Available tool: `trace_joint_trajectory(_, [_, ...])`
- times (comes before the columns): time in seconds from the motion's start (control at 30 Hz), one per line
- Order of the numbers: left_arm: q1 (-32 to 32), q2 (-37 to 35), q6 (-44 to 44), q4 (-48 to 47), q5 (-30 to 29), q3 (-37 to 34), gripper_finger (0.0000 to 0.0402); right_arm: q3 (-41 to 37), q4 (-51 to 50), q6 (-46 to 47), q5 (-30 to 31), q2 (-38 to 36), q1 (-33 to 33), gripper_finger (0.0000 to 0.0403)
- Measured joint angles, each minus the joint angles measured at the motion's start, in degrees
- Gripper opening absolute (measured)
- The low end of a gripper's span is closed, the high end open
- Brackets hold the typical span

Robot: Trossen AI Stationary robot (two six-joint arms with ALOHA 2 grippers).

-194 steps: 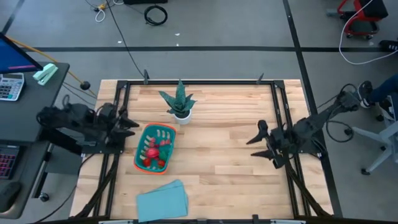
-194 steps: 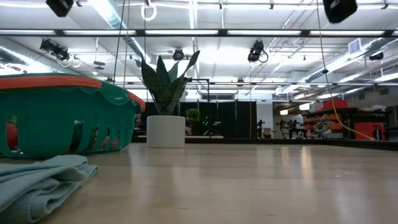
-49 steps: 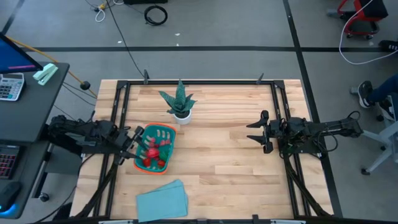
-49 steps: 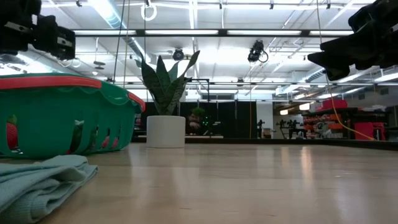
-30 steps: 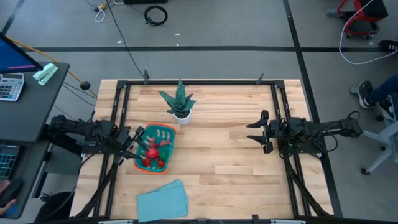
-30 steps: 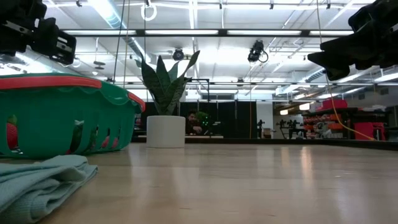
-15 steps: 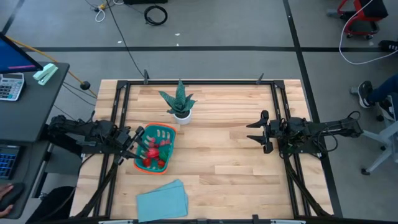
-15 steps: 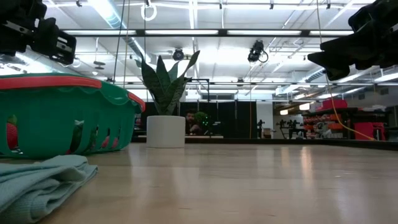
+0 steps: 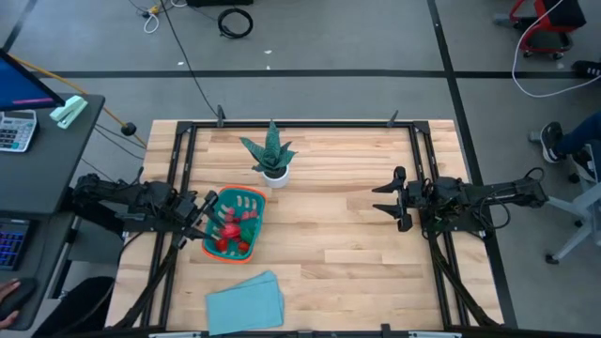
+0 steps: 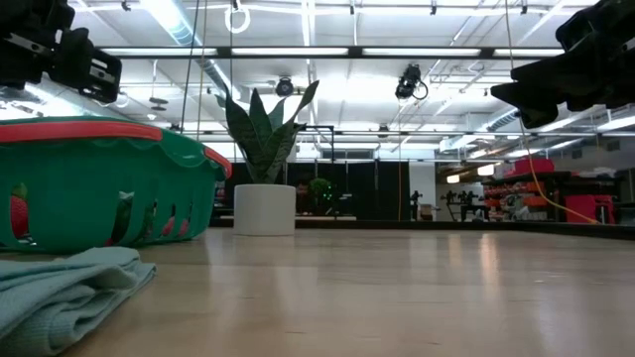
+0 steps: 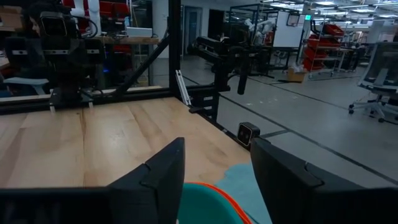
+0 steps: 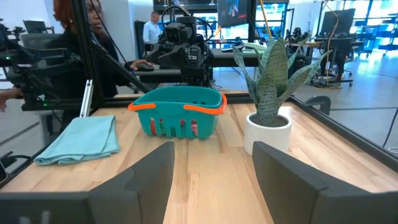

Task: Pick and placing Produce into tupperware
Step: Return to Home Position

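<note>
The teal tupperware [image 9: 235, 223] with its orange rim stands on the table's left half; the low view [image 10: 99, 188] and right wrist view [image 12: 177, 112] show it too. Red and pinkish produce pieces [image 9: 228, 230] lie inside it, and one shows red through the slots [image 10: 18, 213]. My left gripper [image 9: 202, 214] hovers open just above the tupperware's left rim [image 11: 214, 198], touching nothing. My right gripper [image 9: 387, 199] hangs open above the table's right side, pointing toward the tupperware.
A spiky green plant in a white pot [image 9: 270, 155] stands behind the tupperware, toward the far edge. A light-blue cloth [image 9: 244, 302] lies at the near edge. Black frame rails [image 9: 423, 169] run along the table's sides. Bare wood lies between the two arms. People stand beyond the table.
</note>
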Motion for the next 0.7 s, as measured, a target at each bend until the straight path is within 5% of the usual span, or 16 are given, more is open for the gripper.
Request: trace_joint_trajectory(0.7, [0.0,0.0,0.0,0.0,-0.02,0.02,0.0193,0.0,0.0,-0.01,0.01,0.0,0.01,0.0226])
